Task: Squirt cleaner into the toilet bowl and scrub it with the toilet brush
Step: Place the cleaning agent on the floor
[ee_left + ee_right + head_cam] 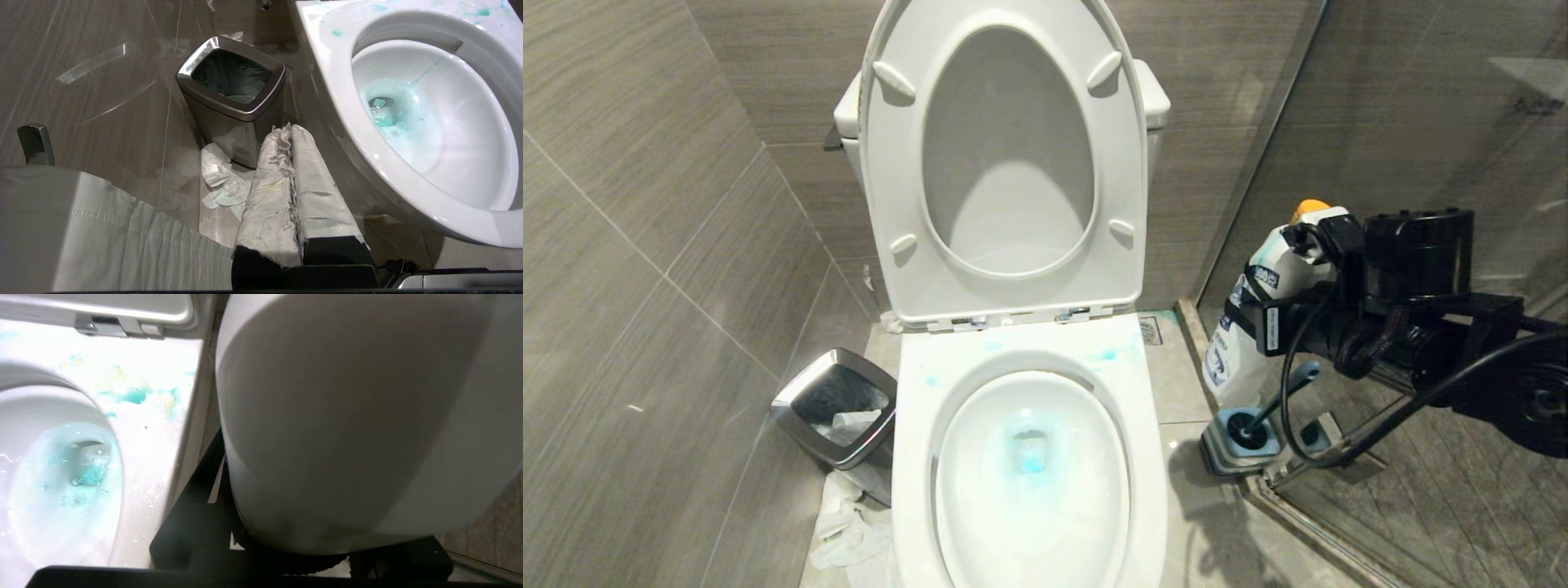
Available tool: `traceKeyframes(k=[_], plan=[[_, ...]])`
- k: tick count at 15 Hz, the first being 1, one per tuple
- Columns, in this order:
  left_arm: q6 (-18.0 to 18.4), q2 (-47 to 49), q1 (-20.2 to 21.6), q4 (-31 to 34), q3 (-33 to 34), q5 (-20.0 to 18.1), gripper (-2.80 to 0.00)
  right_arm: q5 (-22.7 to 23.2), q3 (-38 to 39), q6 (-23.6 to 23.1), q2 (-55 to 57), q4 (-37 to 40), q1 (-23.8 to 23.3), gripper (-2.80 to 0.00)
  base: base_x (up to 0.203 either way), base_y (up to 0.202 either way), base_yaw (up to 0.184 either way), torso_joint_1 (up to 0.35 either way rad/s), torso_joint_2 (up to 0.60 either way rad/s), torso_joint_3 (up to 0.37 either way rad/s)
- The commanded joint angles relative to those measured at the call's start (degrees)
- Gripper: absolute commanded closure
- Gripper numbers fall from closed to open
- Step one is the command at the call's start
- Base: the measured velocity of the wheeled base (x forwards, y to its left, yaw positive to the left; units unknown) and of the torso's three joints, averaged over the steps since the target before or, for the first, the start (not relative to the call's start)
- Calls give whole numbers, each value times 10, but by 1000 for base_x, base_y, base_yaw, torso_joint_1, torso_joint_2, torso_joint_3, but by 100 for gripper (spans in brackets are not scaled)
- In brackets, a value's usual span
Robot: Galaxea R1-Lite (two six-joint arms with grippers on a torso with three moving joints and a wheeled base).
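Right pincer (1278, 306) was clamped on the cleaner (1262, 310) in the head view, at two o'clock from the bowl (1029, 474), bottle upright, orange cap up. Below it, about three o'clock, the brush (1245, 426) stood in its holder (1225, 453).

Left wrist view: the left pincer (292, 134) was shut, empty, beside the bin (233, 102).

Right wrist view: the cleaner filled the frame; turquoise liquid lay in the bowl.

The bottle looked light, smooth and squeezable, best held mid-body. The brush's slim, stiff handle should be gripped high up.
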Motion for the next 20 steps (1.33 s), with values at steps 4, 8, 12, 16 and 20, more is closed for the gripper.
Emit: traceKeyframes(k=[4, 8, 12, 16, 20], plan=[[0, 1, 0, 0, 0, 0, 0, -1, -33, -3, 80, -2, -10, 0, 0, 0, 0, 0, 0, 0], [0, 1, 0, 0, 0, 0, 0, 0, -79, -2, 132, -17, -16, 0, 0, 0, 0, 0, 0, 0], [0, 1, 0, 0, 0, 0, 0, 1, -94, -3, 166, -19, -15, 0, 0, 0, 0, 0, 0, 0], [2, 1, 0, 1, 0, 0, 0, -1, -116, -4, 199, -22, -16, 0, 0, 0, 0, 0, 0, 0], [2, 1, 0, 1, 0, 0, 0, 0, -123, -16, 254, -105, -16, 0, 0, 0, 0, 0, 0, 0]])
